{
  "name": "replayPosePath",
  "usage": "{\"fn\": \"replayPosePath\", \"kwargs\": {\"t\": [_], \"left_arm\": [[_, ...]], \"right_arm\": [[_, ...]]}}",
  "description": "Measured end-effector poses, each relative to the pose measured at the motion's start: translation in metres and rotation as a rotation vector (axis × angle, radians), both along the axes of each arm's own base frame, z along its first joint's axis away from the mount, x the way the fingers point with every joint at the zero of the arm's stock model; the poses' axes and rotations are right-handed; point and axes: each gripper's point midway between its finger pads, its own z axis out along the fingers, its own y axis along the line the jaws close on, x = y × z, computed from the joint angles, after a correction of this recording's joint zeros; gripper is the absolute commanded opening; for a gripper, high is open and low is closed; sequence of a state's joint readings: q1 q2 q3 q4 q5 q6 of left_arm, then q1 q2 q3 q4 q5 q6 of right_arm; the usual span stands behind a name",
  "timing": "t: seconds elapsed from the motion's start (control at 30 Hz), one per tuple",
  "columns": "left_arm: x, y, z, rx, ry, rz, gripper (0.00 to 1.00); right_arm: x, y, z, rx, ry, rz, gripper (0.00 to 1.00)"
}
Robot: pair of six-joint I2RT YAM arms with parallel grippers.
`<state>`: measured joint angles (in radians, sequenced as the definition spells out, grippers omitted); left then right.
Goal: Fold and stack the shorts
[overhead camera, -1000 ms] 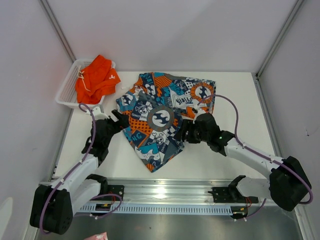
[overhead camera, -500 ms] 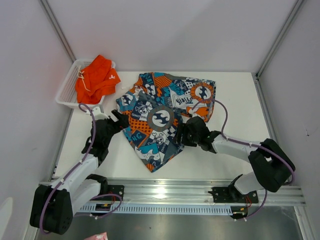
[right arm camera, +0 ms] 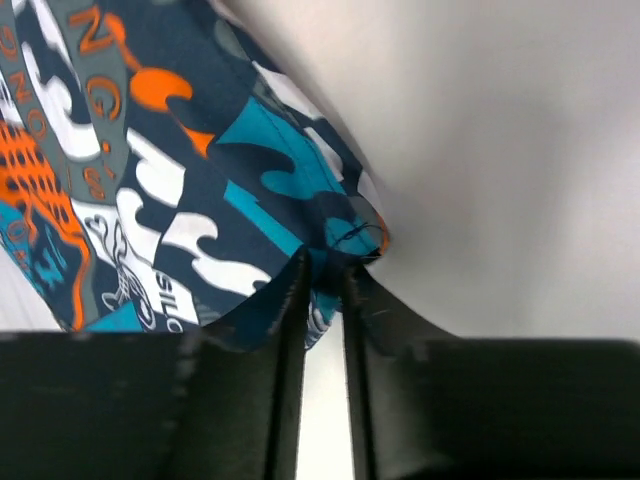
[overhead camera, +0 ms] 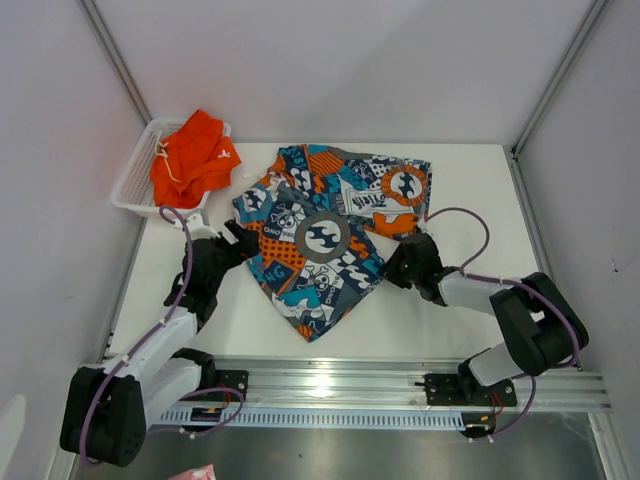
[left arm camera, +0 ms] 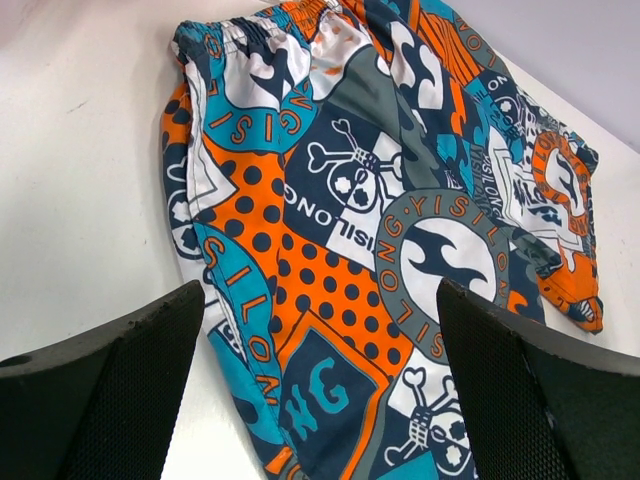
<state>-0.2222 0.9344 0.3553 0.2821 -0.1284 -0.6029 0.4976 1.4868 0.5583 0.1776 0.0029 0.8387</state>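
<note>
Top external view: a white tabletop [overhead camera: 470, 200] carries a pair of printed shorts [overhead camera: 325, 240], patterned in blue, teal, orange and white. They lie spread out and rumpled near the middle. Their waistband end points toward 10 o'clock and a pointed corner hangs toward 6 o'clock. At the tabletop's 10 o'clock corner sits a white mesh basket [overhead camera: 130, 185]. A pair of plain orange shorts [overhead camera: 195, 155] with a white drawstring is heaped inside it and spills over the rim. The left gripper [overhead camera: 240, 238] sits at 9 o'clock of the printed shorts, right at the cloth's edge. The right gripper [overhead camera: 393, 268] sits at 4 o'clock of them, also touching the edge.

Left wrist view: the two dark fingers [left arm camera: 110, 390] of the left gripper are spread wide, released, with nothing between them. The printed shorts fill the space beyond, lying flat on the tabletop. A skull and bones patch and a round grey badge show clearly, and the gathered waistband lies toward 12 o'clock.

Right wrist view: the fingers [right arm camera: 250, 390] of the right gripper are clenched close together. They pinch a stitched hem corner of the printed shorts, and the cloth fans away from the pinch toward 10 o'clock. Bare white tabletop lies toward 2 o'clock.
</note>
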Motion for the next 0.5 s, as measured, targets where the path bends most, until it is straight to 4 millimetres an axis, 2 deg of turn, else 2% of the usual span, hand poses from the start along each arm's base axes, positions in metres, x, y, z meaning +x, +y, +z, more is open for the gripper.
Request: {"fn": "replayPosePath", "kwargs": {"t": [0.07,0.17,0.3,0.4,0.43,0.5], "left_arm": [[0.0,0.0,0.0,0.0,0.001,-0.001,0.99],[0.0,-0.001,-0.002,0.001,0.005,-0.003,0.99],[0.0,0.0,-0.004,0.002,0.012,-0.002,0.99],[0.0,0.001,-0.005,0.005,0.017,0.003,0.99],[0.001,0.002,-0.006,0.006,0.02,0.008,0.99],[0.002,0.004,-0.009,0.006,0.028,0.019,0.99]], "right_arm": [[0.004,-0.013,0.001,0.004,0.0,-0.039,0.17],[0.008,-0.034,0.005,0.007,-0.018,-0.092,0.24],[0.01,-0.054,0.012,0.003,-0.04,-0.135,0.27],[0.011,-0.067,0.021,0.004,-0.058,-0.146,0.44],[0.011,-0.071,0.024,-0.006,-0.07,-0.142,0.52],[0.006,-0.068,0.031,-0.025,-0.091,-0.105,0.57]]}}
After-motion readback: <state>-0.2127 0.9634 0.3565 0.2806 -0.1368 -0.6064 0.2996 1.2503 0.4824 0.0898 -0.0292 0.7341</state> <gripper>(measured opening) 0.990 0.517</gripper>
